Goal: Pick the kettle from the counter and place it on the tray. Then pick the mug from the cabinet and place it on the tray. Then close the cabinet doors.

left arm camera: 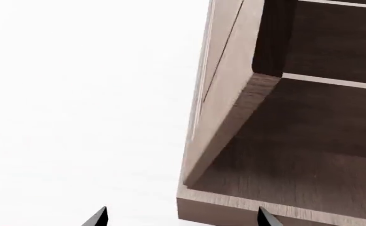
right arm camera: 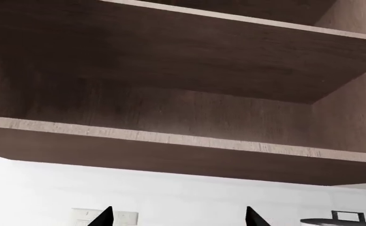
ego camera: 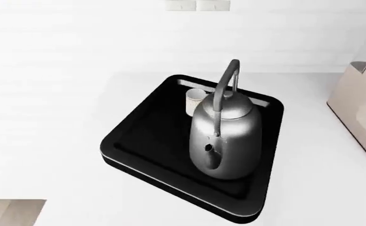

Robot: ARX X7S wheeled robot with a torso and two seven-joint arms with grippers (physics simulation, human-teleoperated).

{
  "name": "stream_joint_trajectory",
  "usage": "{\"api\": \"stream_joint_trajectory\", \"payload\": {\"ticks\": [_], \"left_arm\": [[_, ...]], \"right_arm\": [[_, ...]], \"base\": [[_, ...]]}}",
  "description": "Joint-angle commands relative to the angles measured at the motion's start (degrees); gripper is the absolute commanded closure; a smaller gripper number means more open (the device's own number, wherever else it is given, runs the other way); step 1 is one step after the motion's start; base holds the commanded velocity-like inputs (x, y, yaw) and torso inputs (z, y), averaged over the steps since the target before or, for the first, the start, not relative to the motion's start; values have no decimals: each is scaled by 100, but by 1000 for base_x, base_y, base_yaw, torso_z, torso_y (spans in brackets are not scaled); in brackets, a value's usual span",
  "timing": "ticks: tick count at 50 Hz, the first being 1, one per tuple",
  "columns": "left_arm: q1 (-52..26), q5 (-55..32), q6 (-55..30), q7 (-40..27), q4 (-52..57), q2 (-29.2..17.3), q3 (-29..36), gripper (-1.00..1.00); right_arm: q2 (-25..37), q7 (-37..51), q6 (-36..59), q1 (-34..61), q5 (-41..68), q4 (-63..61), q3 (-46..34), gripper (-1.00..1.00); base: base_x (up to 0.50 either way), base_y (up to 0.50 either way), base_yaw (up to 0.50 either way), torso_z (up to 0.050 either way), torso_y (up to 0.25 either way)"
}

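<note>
Below, white counter (ego camera: 51, 141), black tray (ego camera: 139, 141)

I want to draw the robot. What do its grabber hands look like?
Only the fingertips show. The left gripper has two black pointed tips, thin like wedges. The right gripper looks the same: two black pointed tips. No cables or markings are visible, and the arms are out of view.

White wall (ego camera: 76, 42) with a pale outlet plate (ego camera: 198, 5) — above, a dark-brown wooden cabinet (right arm camera: 170, 94), its shelves (right arm camera: 158, 139) bare.
</note>
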Motion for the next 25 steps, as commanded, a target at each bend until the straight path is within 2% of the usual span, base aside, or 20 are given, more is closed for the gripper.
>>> {"api": "stream_joint_trajectory", "payload": {"ticks": [1, 6, 13, 16, 25], "left_arm": [[30, 49, -88, -6, -38, 10, 80, -100], [12, 39, -107, -67, -115, -35, 207, -100], [-30, 237, -242, -716, -358, -479, 372, -100], [260, 562, -496, -886, -446, -547, -83, -100], [718, 1893, -1537, -693, -508, -935, -1412, -100]], "right_arm": [[-5, 5, 26, -17, 50, -1, 70, -100], [-40, 5, -3, -87, 35, 0, 107, -100], [-105, 6, -6, -283, 9, -1, 227, -100], [-109, 5, -17, -307, 6, -1, 241, -100], [-233, 5, 46, -342, -37, -1, 261, -100]], "base": [[-3, 500, 0, 0, 0], [-3, 500, 0, 0, 0], [0, 0, 0, 0, 0], [0, 0, 0, 0, 0], [0, 0, 0, 0, 0]]}}
